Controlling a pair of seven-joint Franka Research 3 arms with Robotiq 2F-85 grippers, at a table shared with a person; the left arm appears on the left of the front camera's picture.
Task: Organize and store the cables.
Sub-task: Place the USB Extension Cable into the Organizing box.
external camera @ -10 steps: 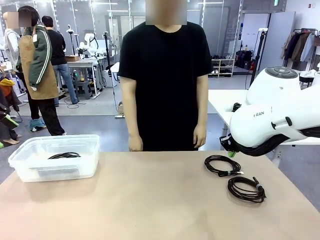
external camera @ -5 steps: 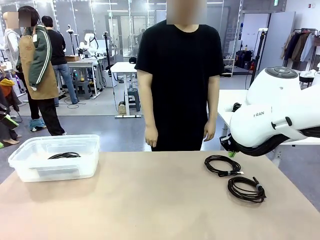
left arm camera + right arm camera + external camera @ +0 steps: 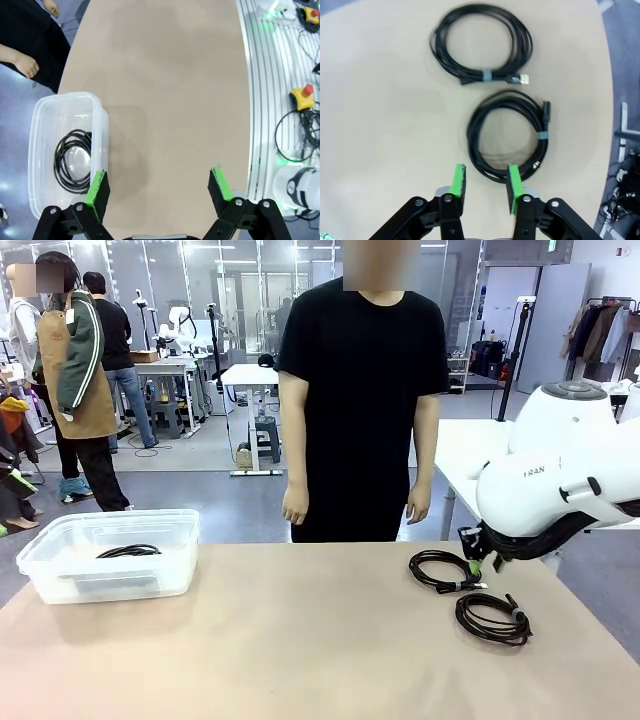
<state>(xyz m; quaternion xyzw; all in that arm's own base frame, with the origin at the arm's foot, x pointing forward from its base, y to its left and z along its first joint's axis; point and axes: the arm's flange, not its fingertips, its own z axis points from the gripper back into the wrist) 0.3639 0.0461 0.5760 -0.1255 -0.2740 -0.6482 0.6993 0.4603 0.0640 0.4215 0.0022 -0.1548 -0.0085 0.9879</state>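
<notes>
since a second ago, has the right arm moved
Yes. The right arm has shifted toward picture right, and its lower end now sits lower, nearer the far cable coil, which lies where it was.

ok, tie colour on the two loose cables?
Grey ties on black cables; right wrist view shows it best.

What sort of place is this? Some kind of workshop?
Probably a robotics lab or test room. A white robot arm reaches over a table with coiled cables, what look like emergency-stop buttons sit beside it, and more work tables stand across an open floor.
</notes>
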